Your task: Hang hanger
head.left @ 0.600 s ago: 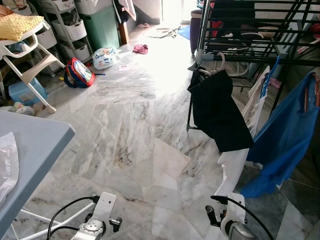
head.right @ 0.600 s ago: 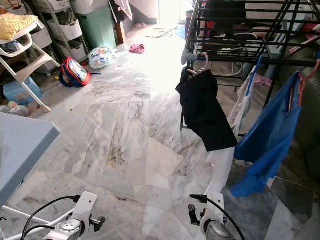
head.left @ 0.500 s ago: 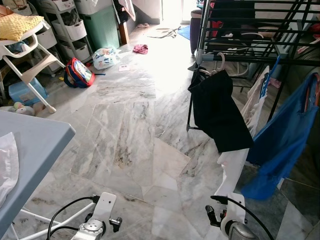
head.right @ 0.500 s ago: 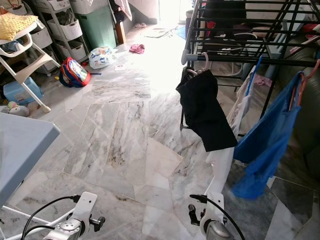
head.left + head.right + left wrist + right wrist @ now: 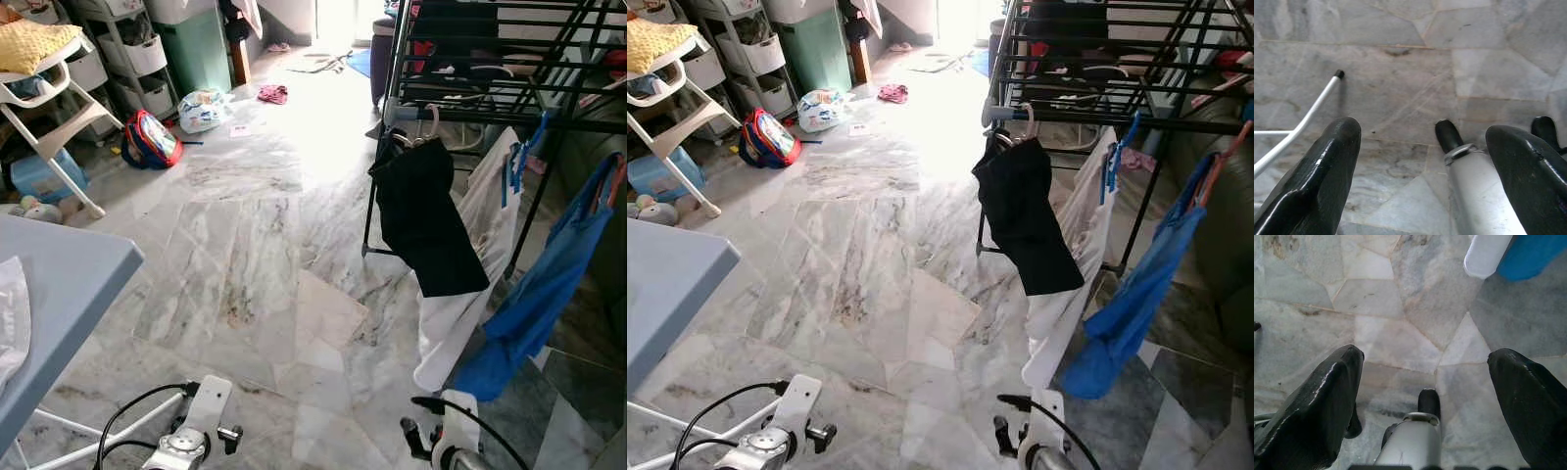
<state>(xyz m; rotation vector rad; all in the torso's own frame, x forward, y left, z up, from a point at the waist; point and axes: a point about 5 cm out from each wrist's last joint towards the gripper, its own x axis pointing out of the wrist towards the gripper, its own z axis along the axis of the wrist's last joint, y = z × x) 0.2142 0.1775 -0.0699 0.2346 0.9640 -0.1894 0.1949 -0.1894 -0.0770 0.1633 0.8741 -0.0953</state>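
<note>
A black drying rack [image 5: 470, 98] stands at the right. From its front rail hang a black garment [image 5: 426, 230] on a white hanger [image 5: 431, 122], a long white garment [image 5: 460, 284] on a blue hanger [image 5: 512, 171], and a blue garment [image 5: 529, 313] on an orange hanger [image 5: 609, 186]. Both arms hang low at the bottom of the eye views. The left gripper [image 5: 1425, 137] and right gripper [image 5: 1425, 367] are open above the marble floor, holding nothing. The hems of the white garment [image 5: 1486, 254] and blue garment [image 5: 1533, 254] show just ahead of the right gripper.
A grey-blue table [image 5: 59, 294] with a white cloth [image 5: 8, 323] is close on my left; its white leg [image 5: 1308, 117] runs beside the left gripper. Farther left stand a high chair [image 5: 49, 88], a red backpack [image 5: 152, 142], a plastic bag [image 5: 203, 110] and a green bin [image 5: 201, 49].
The whole picture has shifted only slightly, so the camera has barely moved. The white garment now shows more fully and the blue one hangs narrower. Both arms stay low.
</note>
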